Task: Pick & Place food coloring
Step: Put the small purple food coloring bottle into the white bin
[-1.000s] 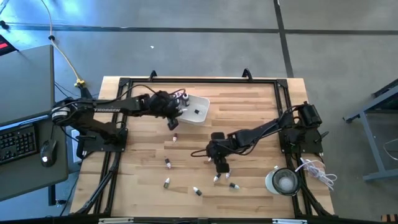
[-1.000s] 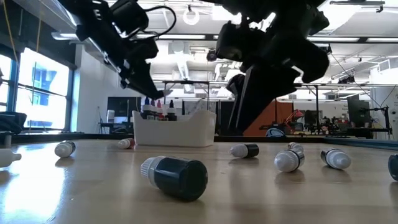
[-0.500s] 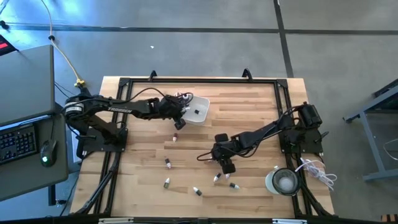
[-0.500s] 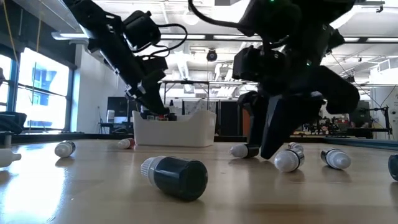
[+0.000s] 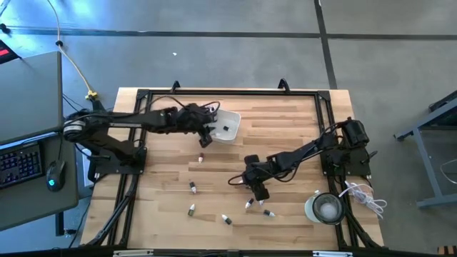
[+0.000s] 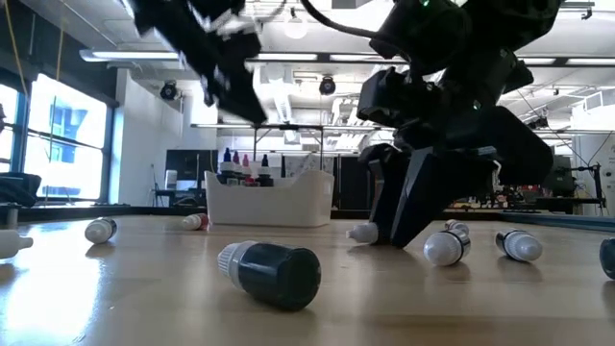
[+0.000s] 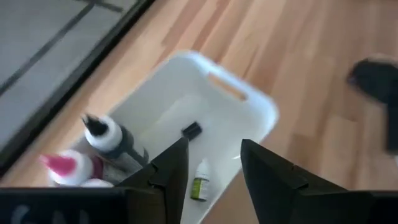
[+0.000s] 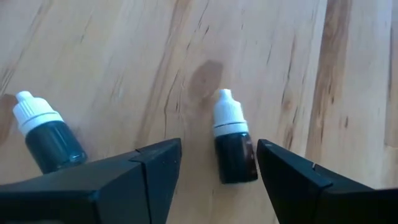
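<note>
Now loose bottles point(image 5: 191, 187) lie scattered on the worktop point(image 5: 300, 121) around the right claw point(image 5: 258, 191), spread wide over a dark bottle point(image 8: 233, 149) – while the left claw point(image 7: 211, 171), raised since a moment ago, hangs released above the white tray point(image 7: 249, 112) holding upright bottles point(image 7: 112, 140).

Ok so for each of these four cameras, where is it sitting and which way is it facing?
High view: overhead, straight down on the table, both arms, white tray.
Low view: tabletop height, level across lying bottles toward the tray; arms enter from above.
Left wrist view: over the tray, left gripper open.
Right wrist view: down at a white-capped bottle between the open right gripper fingers.
Shared: high, low and left wrist all see the tray.
</note>
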Robot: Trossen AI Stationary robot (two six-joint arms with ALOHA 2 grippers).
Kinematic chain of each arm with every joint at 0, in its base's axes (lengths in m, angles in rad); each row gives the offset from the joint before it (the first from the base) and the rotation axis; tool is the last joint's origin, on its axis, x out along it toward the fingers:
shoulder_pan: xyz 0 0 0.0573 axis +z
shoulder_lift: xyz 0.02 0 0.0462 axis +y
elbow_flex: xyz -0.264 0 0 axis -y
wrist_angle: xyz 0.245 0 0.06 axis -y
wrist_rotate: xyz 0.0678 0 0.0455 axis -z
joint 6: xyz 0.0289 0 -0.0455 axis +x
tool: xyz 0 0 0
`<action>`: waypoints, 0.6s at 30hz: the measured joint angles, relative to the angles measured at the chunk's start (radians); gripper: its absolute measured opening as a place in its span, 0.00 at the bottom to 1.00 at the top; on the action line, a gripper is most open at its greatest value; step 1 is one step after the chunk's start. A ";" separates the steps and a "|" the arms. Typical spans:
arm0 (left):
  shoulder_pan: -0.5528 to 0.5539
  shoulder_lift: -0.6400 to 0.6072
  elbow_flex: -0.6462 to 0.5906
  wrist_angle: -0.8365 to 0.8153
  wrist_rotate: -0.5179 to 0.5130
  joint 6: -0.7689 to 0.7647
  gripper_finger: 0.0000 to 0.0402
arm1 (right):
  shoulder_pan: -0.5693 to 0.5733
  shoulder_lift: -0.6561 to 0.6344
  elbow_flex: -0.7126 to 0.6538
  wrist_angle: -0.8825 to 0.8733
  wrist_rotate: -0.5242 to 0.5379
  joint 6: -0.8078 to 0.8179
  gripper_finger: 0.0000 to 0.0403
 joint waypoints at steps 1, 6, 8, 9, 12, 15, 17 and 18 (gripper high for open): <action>-0.010 -0.018 0.030 -0.044 0.000 0.013 0.36 | 0.000 0.001 0.001 0.002 0.000 -0.001 0.50; -0.059 -0.086 0.151 -0.273 0.001 0.061 0.36 | -0.006 0.034 0.002 0.051 0.028 -0.023 0.43; -0.075 -0.109 0.196 -0.355 -0.003 0.079 0.36 | -0.017 0.037 0.002 0.058 0.022 -0.019 0.38; -0.081 -0.122 0.217 -0.414 -0.007 0.081 0.36 | -0.022 0.038 0.002 0.059 0.022 -0.008 0.35; -0.095 -0.157 0.295 -0.540 -0.011 0.080 0.36 | -0.038 0.039 0.002 0.065 0.023 0.046 0.27; -0.096 -0.195 0.360 -0.652 -0.010 0.071 0.36 | -0.053 0.039 0.002 0.066 -0.001 0.061 0.18; -0.096 -0.226 0.389 -0.698 0.003 0.069 0.36 | -0.058 0.040 0.001 0.081 -0.015 0.062 0.16; -0.096 -0.242 0.398 -0.710 0.017 0.070 0.36 | -0.058 0.041 -0.001 0.104 -0.017 0.065 0.16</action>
